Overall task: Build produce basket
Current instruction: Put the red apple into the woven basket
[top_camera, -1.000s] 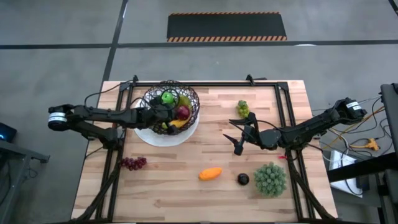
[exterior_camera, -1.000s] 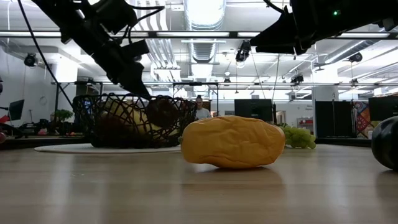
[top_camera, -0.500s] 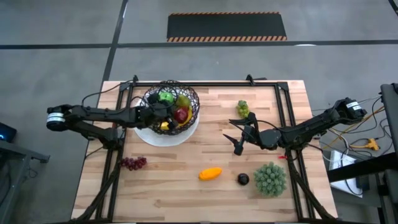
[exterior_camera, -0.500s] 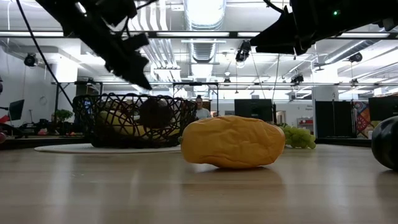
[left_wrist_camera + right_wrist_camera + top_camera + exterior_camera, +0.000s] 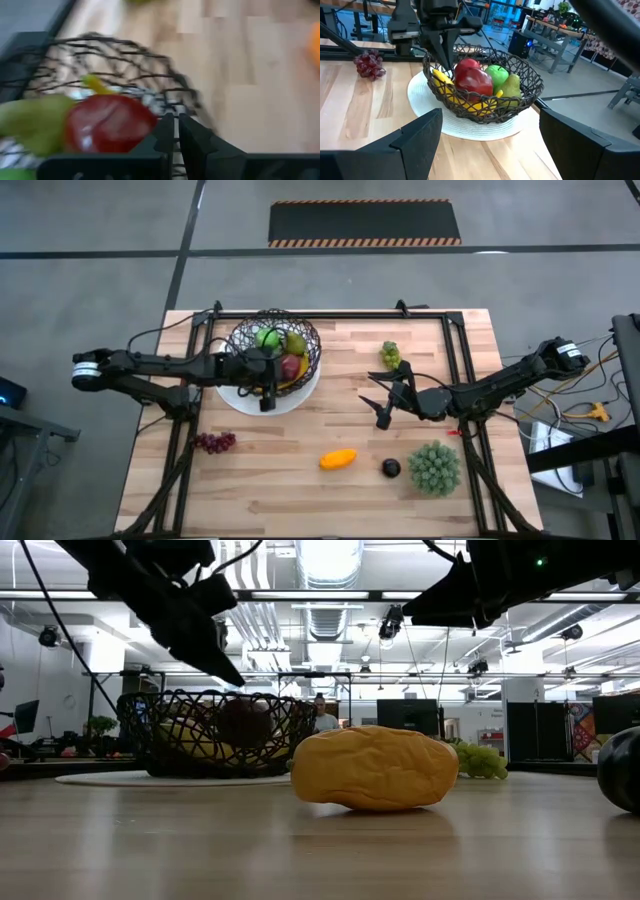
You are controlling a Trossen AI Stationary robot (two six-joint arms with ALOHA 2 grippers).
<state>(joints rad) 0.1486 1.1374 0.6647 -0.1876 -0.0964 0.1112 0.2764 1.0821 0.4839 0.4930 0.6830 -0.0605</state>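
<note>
The black wire basket [image 5: 276, 350] stands on a white plate [image 5: 300, 396] and holds a green apple [image 5: 496, 74], a pear [image 5: 510, 86], red fruits [image 5: 472, 77] and a yellow banana [image 5: 470, 103]. My left gripper [image 5: 266, 398] hangs shut over the basket's near rim and touches nothing; it also shows in the right wrist view [image 5: 447, 61]. My right gripper [image 5: 384, 408] waits open at mid-table. Green grapes [image 5: 390, 355], purple grapes [image 5: 215, 442], the orange piece [image 5: 338, 459] and the dark plum [image 5: 391, 468] lie on the table.
A spiky green ball [image 5: 435, 468] sits near the table's right near corner, beside the plum. Black frame rails [image 5: 330, 317] run along the far edge and both sides. Bare wood lies between the plate and the green grapes.
My left gripper has drawn out of the basket toward the table's near edge and risen a little, ending over the near rim. The red fruit it was beside stays in the basket. My right arm has kept still.
</note>
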